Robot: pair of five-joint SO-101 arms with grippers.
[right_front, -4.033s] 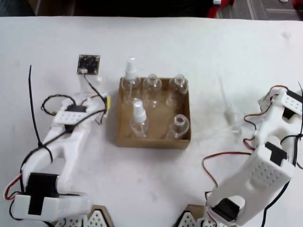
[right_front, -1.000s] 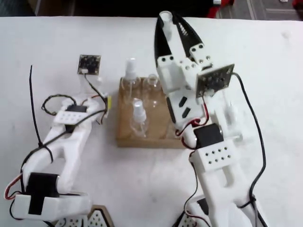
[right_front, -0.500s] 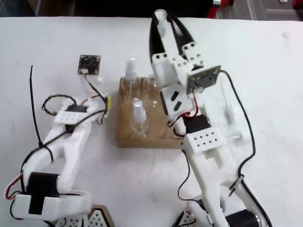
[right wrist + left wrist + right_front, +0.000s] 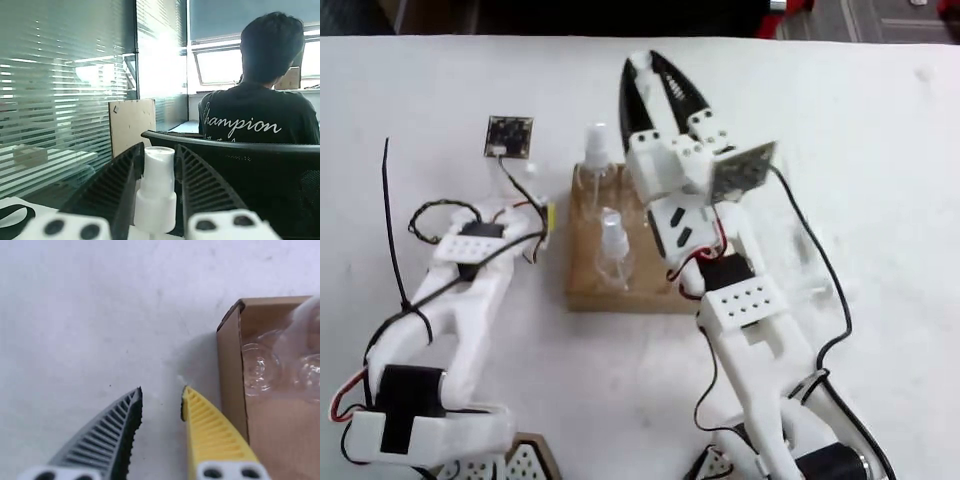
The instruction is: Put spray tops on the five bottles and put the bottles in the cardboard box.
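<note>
At 12 o'clock of the cardboard box, over the far part of the white table, my right gripper is clenching a white spray top between its two black fingers. From the right wrist, the top is standing upright between the ribbed fingers, touching both, with its head level with the fingertips. The right arm is stretching across the right half of the box and is hiding what stands there.

I am seeing two capped bottles in the uncovered left half. The far capped bottle is standing at the box's 11 o'clock corner. The near capped bottle is standing toward 8 o'clock, apart from the first.

At 9 o'clock of the box, my left gripper is resting low, just beside the left wall. From the left wrist, its grey finger and yellow finger are standing released, with a gap and only bare table between the tips. The yellow finger is lying just beside the cardboard wall, and clear bottle glass is showing inside the box.

At 10 o'clock of the box, well apart from it, a small circuit board is sitting mounted on my left gripper, above the table, with its wire running toward the left arm.
</note>
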